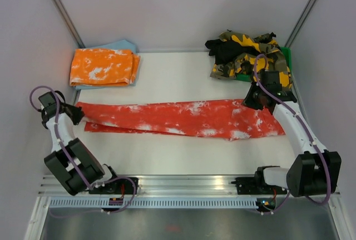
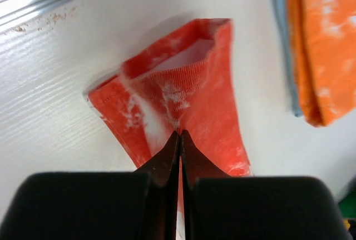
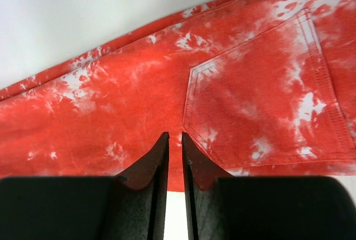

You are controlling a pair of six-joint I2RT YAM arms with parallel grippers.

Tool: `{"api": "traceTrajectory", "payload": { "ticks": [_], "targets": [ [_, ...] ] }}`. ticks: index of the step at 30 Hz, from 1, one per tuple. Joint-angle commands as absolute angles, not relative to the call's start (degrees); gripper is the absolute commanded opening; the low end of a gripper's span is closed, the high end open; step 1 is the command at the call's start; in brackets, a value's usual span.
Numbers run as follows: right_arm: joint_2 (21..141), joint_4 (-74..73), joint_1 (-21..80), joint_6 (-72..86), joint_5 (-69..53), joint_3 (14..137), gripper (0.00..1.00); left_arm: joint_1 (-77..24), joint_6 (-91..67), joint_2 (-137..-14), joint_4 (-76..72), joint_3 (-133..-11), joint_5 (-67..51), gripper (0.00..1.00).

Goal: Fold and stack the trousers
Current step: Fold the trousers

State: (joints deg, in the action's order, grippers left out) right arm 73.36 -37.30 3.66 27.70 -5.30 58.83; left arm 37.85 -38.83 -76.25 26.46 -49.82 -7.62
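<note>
Nearest the arm bases, the white ribbed desk (image 1: 183, 159) is carrying the long soft red cloth trousers with white tie-dye splotches (image 1: 183, 119). They are lying flat, their long axis running left to right across almost the whole width.

The left arm (image 1: 58, 134) is reaching the leg end, and its jaws are pressing fully together on the fabric just behind the open cuff (image 2: 189, 51). The right arm (image 1: 297, 126) is working at the opposite, waist end, near the stitched back pocket (image 3: 261, 95). Its jaws are sitting narrow with red cloth below the slit, and they are hovering above it, holding nothing.

Each arm is thus at the end nearer to it. The coming fold is probably turning on carrying one end along that axis over the other, while the cloth is lying mostly flat between the two arms.

Farther back on the left, a folded orange-and-white pair (image 1: 103, 66) is resting on a pale blue cloth (image 1: 127, 45), well apart from the red pair. Back right, a heap of yellow-green camouflage and black garments (image 1: 247, 51) is spilling over a green bin (image 1: 286, 56), just behind the right jaws. Pale grey walls are closing the desk in on three sides.
</note>
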Motion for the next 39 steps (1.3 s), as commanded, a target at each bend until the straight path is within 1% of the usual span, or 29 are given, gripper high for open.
{"api": "traceTrajectory", "payload": {
  "ticks": [1,3,5,6,7,9,11,12,15,20,23,24,26,28,29,30,31,33,34,35,36,37,38,39],
  "targets": [
    [70.7,-36.6,4.0,27.5,-4.3,58.4,0.21,38.0,-35.1,-69.3,32.0,-56.5,-2.6,0.02],
    [70.7,-36.3,4.0,27.1,-4.7,58.3,0.21,36.4,-33.5,-68.4,36.2,-58.3,-1.2,0.02],
    [70.8,-35.6,4.0,26.6,-5.4,58.0,0.21,33.8,-33.1,-69.3,40.6,-61.3,4.3,0.02],
    [71.0,-35.2,3.9,26.5,-5.6,57.7,0.21,33.2,-33.2,-70.2,43.8,-61.8,5.6,0.14],
    [71.4,-35.0,3.9,26.5,-6.0,57.4,0.21,32.8,-33.1,-70.4,44.1,-61.6,5.7,0.22],
    [71.7,-34.1,4.0,26.0,-6.7,57.0,0.21,32.1,-33.5,-69.9,42.7,-60.2,5.3,0.34],
    [72.3,-33.9,4.0,25.8,-7.4,57.0,0.21,31.7,-33.9,-69.6,41.1,-57.6,5.3,0.39],
    [72.5,-34.2,4.0,25.6,-7.5,57.2,0.21,31.7,-34.3,-69.9,40.4,-57.0,5.3,0.55],
    [71.8,-34.8,4.0,25.3,-7.0,57.4,0.21,31.7,-34.0,-71.2,40.5,-57.6,5.7,0.87],
    [70.5,-35.2,3.9,25.2,-5.0,56.5,0.24,31.7,-31.2,-72.4,37.9,-58.5,3.7,0.89],
    [70.6,-34.5,3.8,25.9,-2.5,55.4,0.24,31.5,-30.9,-75.7,34.7,-57.5,0.3,0.81],
    [70.8,-34.0,3.6,25.9,-1.7,55.0,0.27,31.3,-31.0,-76.6,33.8,-56.9,-1.5,0.74],
    [71.5,-33.1,2.0,26.5,-0.4,55.5,0.31,30.5,-31.5,-79.4,32.1,-56.8,-2.3,0.70],
    [72.8,-32.0,0.4,26.9,1.0,56.9,0.37,30.1,-31.8,-81.3,31.3,-57.3,-2.2,0.70],
    [73.5,-31.4,-3.4,27.3,0.5,57.4,0.39,29.4,-32.1,-82.2,30.9,-57.5,-2.2,0.70],
    [75.0,-30.0,-4.8,27.4,0.2,57.7,0.42,28.8,-32.3,-83.8,30.5,-58.0,-1.9,0.69],
    [76.0,-29.4,-5.9,27.5,0.3,57.7,0.42,28.1,-32.4,-84.5,30.2,-58.1,-1.8,0.68],
    [79.5,-28.7,-8.0,27.0,-1.8,57.8,0.40,25.3,-33.0,-86.7,29.9,-58.4,-0.3,0.56],
    [80.5,-28.5,-8.0,26.6,-1.6,57.7,0.38,24.3,-33.1,-87.4,30.0,-58.6,0.9,0.47],
    [82.3,-28.4,-8.0,26.5,-1.6,56.9,0.36,22.2,-34.1,-88.2,30.1,-58.8,2.1,0.29],
    [83.1,-28.0,-7.9,26.3,-1.2,56.0,0.30,21.3,-34.9,-89.5,30.3,-58.5,3.3,0.17],
    [83.6,-27.0,-8.0,26.3,0.5,54.9,0.28,20.5,-35.6,-90.0,30.4,-58.4,3.5,0.06],
    [84.3,-26.3,-7.9,26.3,2.3,52.6,0.26,19.3,-36.6,-90.5,30.1,-58.0,3.6,0.02],
    [84.6,-25.9,-8.0,26.2,3.6,51.7,0.22,18.6,-37.1,-90.9,29.2,-57.1,3.7,0.02]
  ]
}}
